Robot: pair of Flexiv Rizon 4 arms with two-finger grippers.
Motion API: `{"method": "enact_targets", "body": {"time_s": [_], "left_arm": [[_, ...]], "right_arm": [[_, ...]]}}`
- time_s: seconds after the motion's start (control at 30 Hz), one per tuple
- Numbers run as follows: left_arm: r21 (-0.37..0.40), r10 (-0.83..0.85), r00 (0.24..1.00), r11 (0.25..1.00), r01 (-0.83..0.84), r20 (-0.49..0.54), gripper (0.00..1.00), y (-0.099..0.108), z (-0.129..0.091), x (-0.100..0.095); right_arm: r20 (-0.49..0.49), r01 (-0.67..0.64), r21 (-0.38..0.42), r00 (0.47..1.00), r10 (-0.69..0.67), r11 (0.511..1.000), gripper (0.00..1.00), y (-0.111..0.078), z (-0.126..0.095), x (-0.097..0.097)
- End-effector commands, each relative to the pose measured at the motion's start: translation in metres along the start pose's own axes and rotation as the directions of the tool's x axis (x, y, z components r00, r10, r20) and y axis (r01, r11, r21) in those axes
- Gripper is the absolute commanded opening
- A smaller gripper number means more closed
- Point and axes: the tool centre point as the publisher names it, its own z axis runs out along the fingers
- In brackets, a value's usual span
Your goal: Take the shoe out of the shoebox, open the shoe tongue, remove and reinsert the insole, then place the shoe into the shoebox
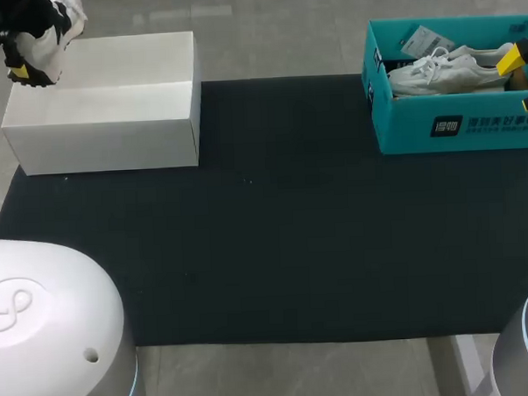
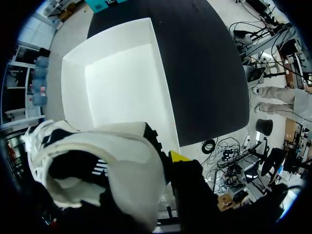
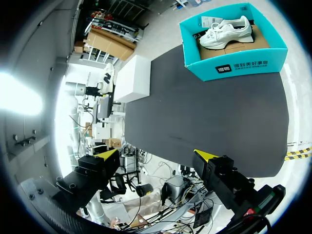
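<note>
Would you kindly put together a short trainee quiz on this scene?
1. True or false: the white sneaker lies inside the teal box.
2. The black-and-white shoe is: A, lying on the mat; B, gripped by the left pincer near the white box; C, in the teal box.
3. Fill in: the right pincer is empty and its fingers stand ___.
Key: 1 true; 2 B; 3 open.

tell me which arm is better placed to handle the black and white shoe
Left. Its fingers hold the black and white shoe above the white shoebox. The right fingers stand open and empty at the far side by the teal box, so it would likely need to cross the mat.
</note>
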Motion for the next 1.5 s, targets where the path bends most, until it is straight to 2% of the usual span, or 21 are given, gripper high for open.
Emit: {"method": "enact_targets", "body": {"time_s": [0.03, 0.1, 0.7, 0.77, 0.93, 1.03, 1.1, 1.17, 1.2, 1.3, 1.43, 1.5], "left_arm": [[-0.009, 0.008, 0.996, 1.000, -0.009, -0.083, 0.00, 0.006, 0.003, -0.020], [-0.044, -0.010, 0.996, 0.999, 0.007, -0.085, 0.00, 0.010, 0.006, -0.022], [-0.037, -0.024, 0.996, 0.999, 0.021, -0.081, 0.00, 0.011, 0.006, -0.021], [0.007, 0.095, 0.993, 0.996, -0.094, -0.065, 0.00, 0.007, 0.004, -0.016], [0.021, 0.347, 0.938, 0.938, -0.347, 0.009, 0.00, 0.013, -0.007, -0.006], [-0.009, 0.536, 0.844, 0.844, -0.536, 0.026, 0.00, 0.013, -0.010, 0.001], [-0.013, 0.663, 0.748, 0.748, -0.663, 0.036, 0.00, 0.013, -0.009, 0.006], [-0.050, 0.791, 0.608, 0.611, -0.790, 0.059, 0.00, 0.013, -0.007, 0.014], [-0.012, 0.843, 0.533, 0.535, -0.845, 0.069, 0.00, 0.016, -0.006, 0.015], [-0.079, 0.897, 0.443, 0.442, -0.894, 0.004, 0.00, 0.016, -0.001, 0.014], [-0.126, 0.971, 0.235, 0.227, -0.966, -0.052, 0.00, 0.014, 0.007, 0.009], [-0.114, 0.988, 0.148, 0.142, -0.983, -0.046, 0.00, 0.020, 0.009, 0.003]], "right_arm": [[0.002, -0.001, 0.002, 1.000, 0.001, 1.000, 1.00, 0.001, 0.000, 0.000], [0.002, -0.001, 0.002, 1.000, 0.001, 1.000, 1.00, 0.001, 0.000, 0.000], [0.002, -0.001, 0.002, 1.000, 0.001, 1.000, 1.00, 0.001, 0.000, 0.000], [0.002, -0.001, 0.002, 1.000, 0.001, 1.000, 1.00, 0.001, 0.000, 0.000], [0.002, -0.001, 0.002, 1.000, 0.001, 1.000, 1.00, 0.001, 0.000, 0.000], [0.002, -0.001, 0.002, 1.000, 0.001, 1.000, 1.00, 0.001, 0.000, 0.000], [0.002, -0.001, 0.002, 1.000, 0.001, 1.000, 1.00, 0.001, 0.000, 0.000], [0.002, -0.001, 0.002, 1.000, 0.001, 1.000, 1.00, 0.001, 0.000, 0.000], [0.002, -0.001, 0.002, 1.000, 0.001, 1.000, 1.00, 0.001, 0.000, 0.000], [0.002, -0.001, 0.002, 1.000, 0.001, 1.000, 1.00, 0.001, 0.000, 0.000], [0.002, -0.001, 0.002, 1.000, 0.001, 1.000, 1.00, 0.001, 0.000, 0.000], [0.002, -0.001, 0.002, 1.000, 0.001, 1.000, 1.00, 0.001, 0.000, 0.000]]}}
